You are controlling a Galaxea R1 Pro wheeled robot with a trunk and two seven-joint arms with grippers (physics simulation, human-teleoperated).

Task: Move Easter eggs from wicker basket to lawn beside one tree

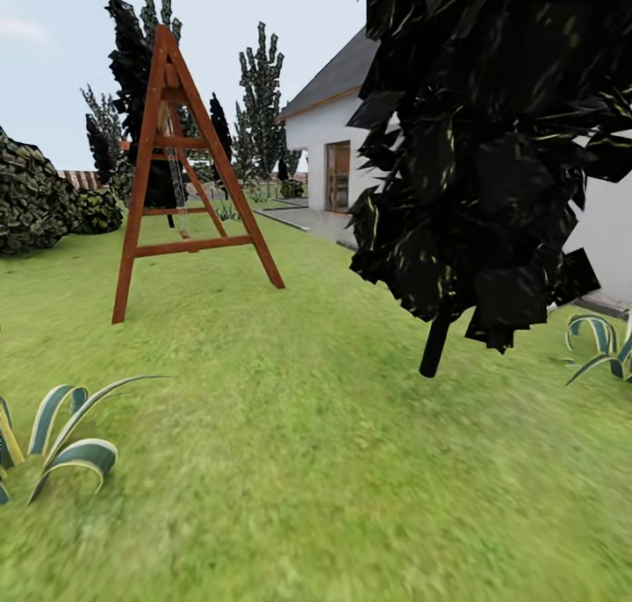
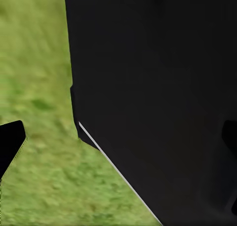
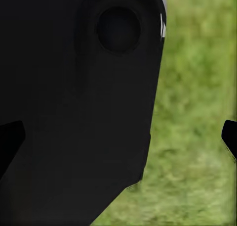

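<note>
Eggs and basket are nowhere among the things these pictures take in, so how much of the task is done cannot be judged from here; the robot seems to be on its way across the garden, and at least the setting of eggs beside a tree looks still ahead.

Nearest, the lawn (image 1: 290, 462) spreads underfoot, blurred in the head view. A striped agave plant (image 1: 61, 444) sits on the grass well to the left of the tree and closer to the camera. In the left wrist view a black fingertip (image 2: 10, 142) pokes in at one edge, with dark robot bodywork (image 2: 158, 97) behind and grass beyond; the right wrist view shows the same sort of dark tip (image 3: 230, 136) against grass. The tips sit at opposite edges of each picture with nothing between, so both claws are probably spread, though the dark hull makes that hard to be sure of.

Farther on stands the tree (image 1: 491, 146), its trunk (image 1: 436, 347) leaning out of the grass under a near-black crown. Another agave (image 1: 601, 343) lies just right of the trunk. Left of the tree and farther back is a wooden swing frame (image 1: 180, 181), and behind the tree a white house (image 1: 338, 137)
</note>
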